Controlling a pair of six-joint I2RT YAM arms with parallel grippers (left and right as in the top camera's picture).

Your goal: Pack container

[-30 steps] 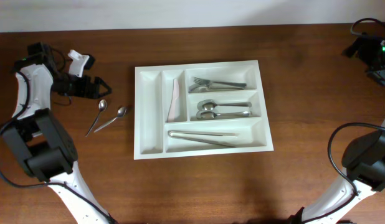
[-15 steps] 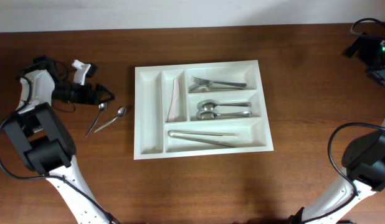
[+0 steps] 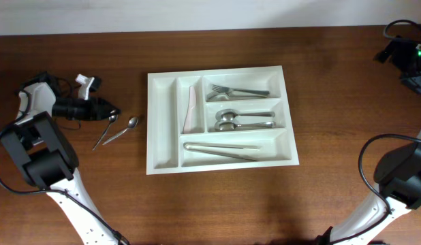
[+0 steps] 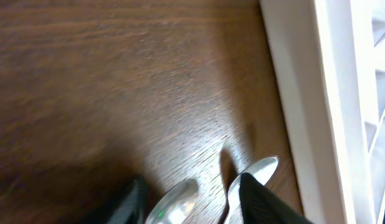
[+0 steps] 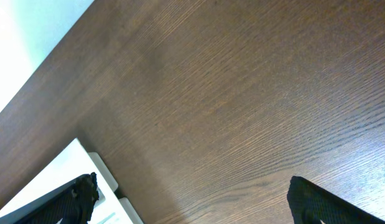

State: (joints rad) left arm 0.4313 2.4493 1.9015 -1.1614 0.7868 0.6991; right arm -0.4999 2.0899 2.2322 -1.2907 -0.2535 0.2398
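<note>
Left gripper (image 3: 109,111) lowered, half-closed astride spoon (image 4: 177,200), not gripping; right gripper (image 5: 194,194) wide, empty; container (image 3: 163,126) holds cutlery (image 3: 241,120).

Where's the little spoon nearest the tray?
In the overhead view, that spoon lies on the left side of the table, just left of the white cutlery tray, beside a second spoon near the left claw.

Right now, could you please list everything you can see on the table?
container: one, white, table centre
forks: at least two, silver, top wide compartment
tray spoons: count unclear, silver, middle wide compartment
long utensils: two, silver, bottom wide compartment
pale utensil: one, pinkish-white, second narrow compartment
loose spoons: two, silver, left of container
table: one, brown wood
left gripper: black, straddling one loose spoon's bowl
right gripper: black, open above table
</note>
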